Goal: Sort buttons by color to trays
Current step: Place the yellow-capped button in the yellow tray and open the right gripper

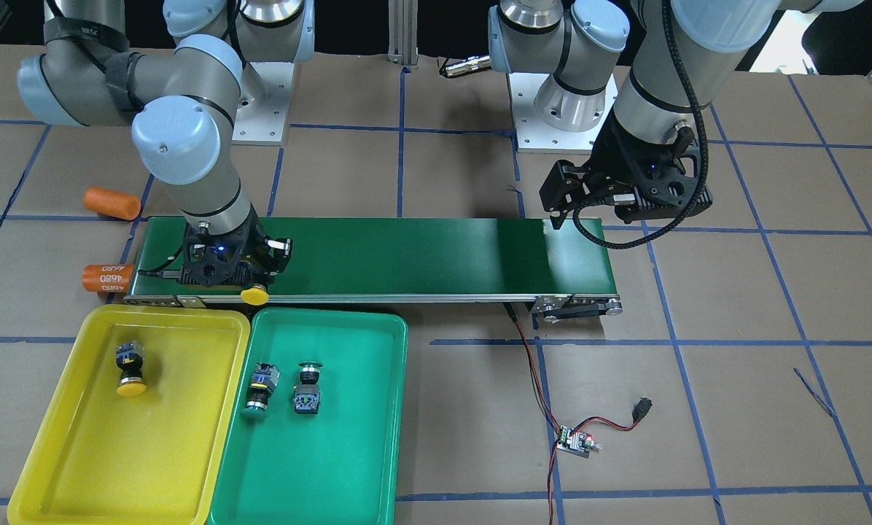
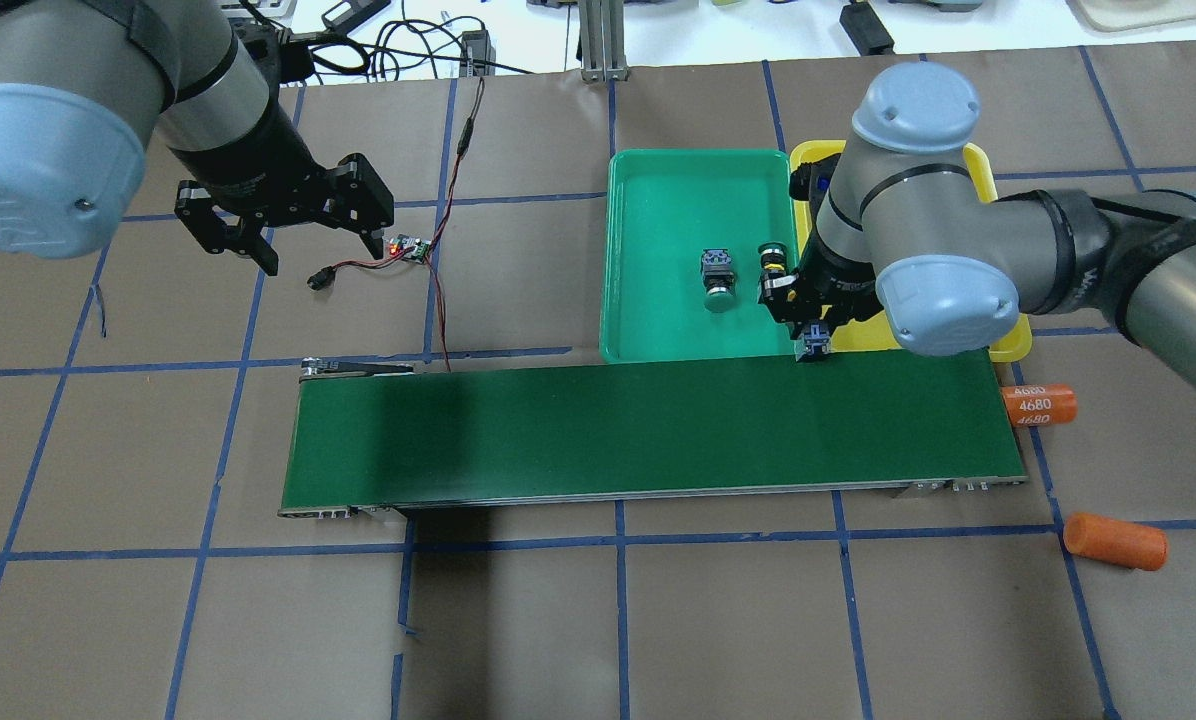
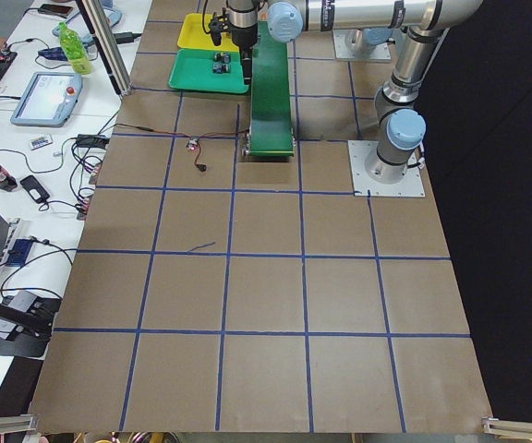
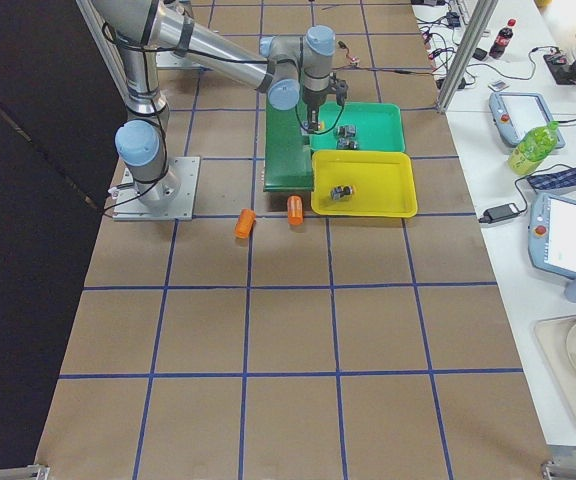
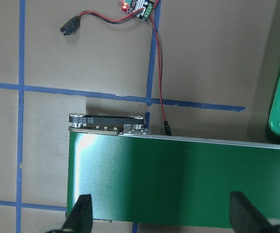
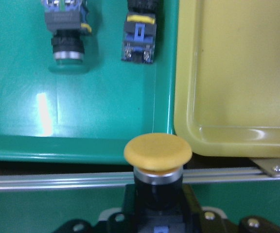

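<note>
Seen from the operators' side, two orange cylinders (image 1: 111, 203) lie on the brown table at the far left, one beside the end of the conveyor belt (image 1: 421, 255). Below them sits the yellow tray (image 1: 137, 452), shallow with rounded corners. It holds one yellow button (image 1: 130, 368) lying on its side near the tray's belt-side end, with its black and blue body toward the belt and its yellow mushroom cap pointing away.

The right gripper (image 1: 250, 281) is down at the belt's tray-side edge, clamped on the black body of the second yellow button (image 1: 254, 295). In the wrist view its round yellow cap (image 6: 158, 153) sits on a silvery collar, jutting over the belt's rail where the two trays meet.

Touching the yellow tray's side is the green tray (image 1: 334, 467), with both green buttons lying in its belt-side half. One green button (image 1: 259, 391) has its cap away from the belt. The other green button (image 1: 308, 388), just beside it, has its cap toward the belt.

Further right a small circuit board (image 1: 576, 442) with red wires rests on the table. The left gripper (image 2: 318, 240) hangs above the belt's other end, fingers (image 5: 83, 211) spread wide with nothing between them
</note>
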Controlling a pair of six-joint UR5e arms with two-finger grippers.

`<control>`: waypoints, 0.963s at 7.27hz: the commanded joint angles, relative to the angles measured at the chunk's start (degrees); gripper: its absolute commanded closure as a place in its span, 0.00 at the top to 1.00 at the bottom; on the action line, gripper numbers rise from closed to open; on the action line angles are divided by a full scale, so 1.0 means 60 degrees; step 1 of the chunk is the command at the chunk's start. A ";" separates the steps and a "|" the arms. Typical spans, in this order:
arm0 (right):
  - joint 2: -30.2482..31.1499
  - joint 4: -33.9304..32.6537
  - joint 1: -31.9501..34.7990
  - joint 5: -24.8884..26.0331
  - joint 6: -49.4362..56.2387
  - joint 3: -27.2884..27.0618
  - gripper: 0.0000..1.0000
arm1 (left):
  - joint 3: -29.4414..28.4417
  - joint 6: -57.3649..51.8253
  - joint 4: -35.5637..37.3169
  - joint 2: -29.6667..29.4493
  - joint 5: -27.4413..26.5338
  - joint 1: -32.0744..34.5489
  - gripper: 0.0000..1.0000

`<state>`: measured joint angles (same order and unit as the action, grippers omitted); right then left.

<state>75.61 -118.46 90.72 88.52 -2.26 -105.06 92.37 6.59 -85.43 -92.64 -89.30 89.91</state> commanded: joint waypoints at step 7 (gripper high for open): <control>-0.1035 0.2072 -0.1321 -0.0076 0.1256 0.2523 1.00 | 0.0117 0.0000 0.0059 0.0030 0.0014 0.0000 1.00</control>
<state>67.00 -109.26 82.60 88.11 5.32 -91.22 93.07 6.59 -85.09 -92.46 -89.25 89.91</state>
